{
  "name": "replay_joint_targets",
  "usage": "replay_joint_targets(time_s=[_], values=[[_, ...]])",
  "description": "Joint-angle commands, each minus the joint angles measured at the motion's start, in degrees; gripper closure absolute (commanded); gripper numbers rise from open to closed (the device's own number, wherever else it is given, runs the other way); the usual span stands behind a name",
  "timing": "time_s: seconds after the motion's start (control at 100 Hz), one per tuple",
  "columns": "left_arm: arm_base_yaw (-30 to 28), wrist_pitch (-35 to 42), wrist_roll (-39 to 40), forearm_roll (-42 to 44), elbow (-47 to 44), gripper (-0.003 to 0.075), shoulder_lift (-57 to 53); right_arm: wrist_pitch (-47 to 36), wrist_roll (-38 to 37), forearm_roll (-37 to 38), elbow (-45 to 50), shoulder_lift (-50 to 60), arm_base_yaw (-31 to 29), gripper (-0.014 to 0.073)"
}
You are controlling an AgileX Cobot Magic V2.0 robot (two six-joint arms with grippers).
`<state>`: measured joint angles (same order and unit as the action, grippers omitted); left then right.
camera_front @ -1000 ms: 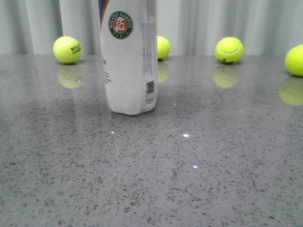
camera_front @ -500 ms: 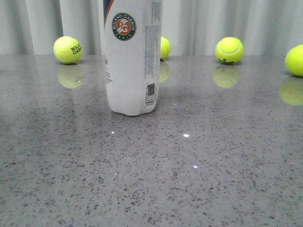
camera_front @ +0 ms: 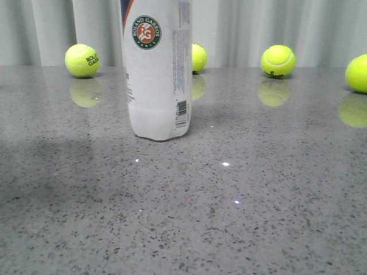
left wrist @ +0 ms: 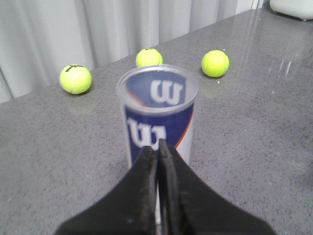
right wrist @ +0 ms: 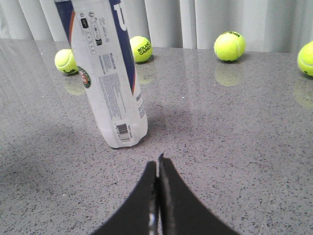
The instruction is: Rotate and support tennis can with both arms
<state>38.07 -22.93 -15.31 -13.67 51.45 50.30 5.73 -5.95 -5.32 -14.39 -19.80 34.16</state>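
The tennis can (camera_front: 157, 74) stands upright on the grey speckled table (camera_front: 258, 200), its round green-and-orange badge and barcode facing the front camera and its top cut off by the frame. In the left wrist view the can (left wrist: 159, 117) shows from above, with a closed navy top and a navy band bearing a white "W". My left gripper (left wrist: 157, 145) is shut and empty, its tips in front of the navy band; I cannot tell if they touch. In the right wrist view the can (right wrist: 110, 83) stands ahead of my right gripper (right wrist: 159, 164), which is shut, empty and apart from it.
Several yellow-green tennis balls lie along the table's far edge before a pale curtain: one at the left (camera_front: 82, 60), one behind the can (camera_front: 198, 57), one to the right (camera_front: 277, 61), one at the right border (camera_front: 358, 73). A dark shadow falls on the left of the table.
The can shifted slightly right, then back left to near where it stood. A darker shadow has spread over the left of the table.
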Motion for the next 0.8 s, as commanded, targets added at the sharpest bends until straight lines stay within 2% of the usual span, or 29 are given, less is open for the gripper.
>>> replay_joint_targets(time_s=[0.0,0.21,0.32,0.63,0.79], values=[[0.14,7.07,0.00,-0.47,-3.51,0.0738,-4.72,-4.52,0.54,0.55,-1.49,-0.22,0.00,0.0652],[0.14,7.42,0.00,-0.36,-12.21,0.0739,-10.42,-4.52,0.54,0.55,-1.49,-0.22,0.00,0.0652],[-1.10,7.42,0.00,3.75,-14.20,0.0739,-10.43,-4.52,0.54,0.55,-1.49,-0.22,0.00,0.0652],[-14.81,8.07,0.00,5.02,-16.11,0.0738,-10.43,-4.52,0.54,0.55,-1.49,-0.22,0.00,0.0652],[-18.02,8.50,0.00,5.64,-17.04,0.0739,-11.79,-4.52,0.54,0.55,-1.49,-0.22,0.00,0.0652]])
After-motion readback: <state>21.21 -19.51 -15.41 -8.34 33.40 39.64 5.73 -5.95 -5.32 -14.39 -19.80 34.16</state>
